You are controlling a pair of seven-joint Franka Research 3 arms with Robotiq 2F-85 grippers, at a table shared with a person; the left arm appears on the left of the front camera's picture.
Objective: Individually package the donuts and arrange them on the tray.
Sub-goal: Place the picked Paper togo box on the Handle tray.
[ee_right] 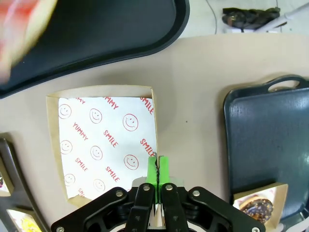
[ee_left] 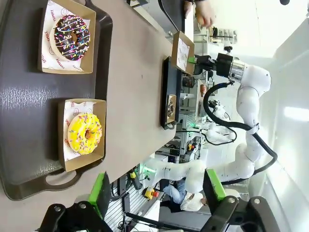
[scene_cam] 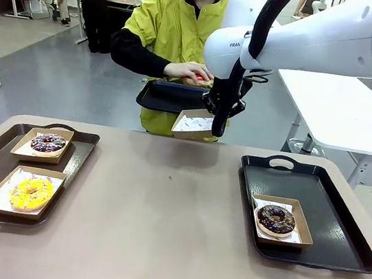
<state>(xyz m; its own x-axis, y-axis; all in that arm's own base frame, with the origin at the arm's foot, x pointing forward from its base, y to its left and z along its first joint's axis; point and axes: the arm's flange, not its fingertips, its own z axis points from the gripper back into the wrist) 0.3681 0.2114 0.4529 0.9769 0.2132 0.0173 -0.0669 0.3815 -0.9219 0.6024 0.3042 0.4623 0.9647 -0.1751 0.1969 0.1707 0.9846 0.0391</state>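
With jaws clenched on the empty box point(ee_right: 105, 145) rim, right gripper point(ee_right: 156, 166) holds it under person's red donut point(scene_cam: 199, 78); left gripper point(ee_left: 159, 192) released.

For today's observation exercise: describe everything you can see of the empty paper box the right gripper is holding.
The empty box is a shallow, open-topped square tray of brown cardboard, lined with white paper printed with red smiley faces and the words YUMMY and SMILE. Nothing lies in it. The right gripper is shut on one side wall, green pads pinching the rim. In the front view it is held level at the table's far edge, just below the black tray where the person's hand rests on the red donut.
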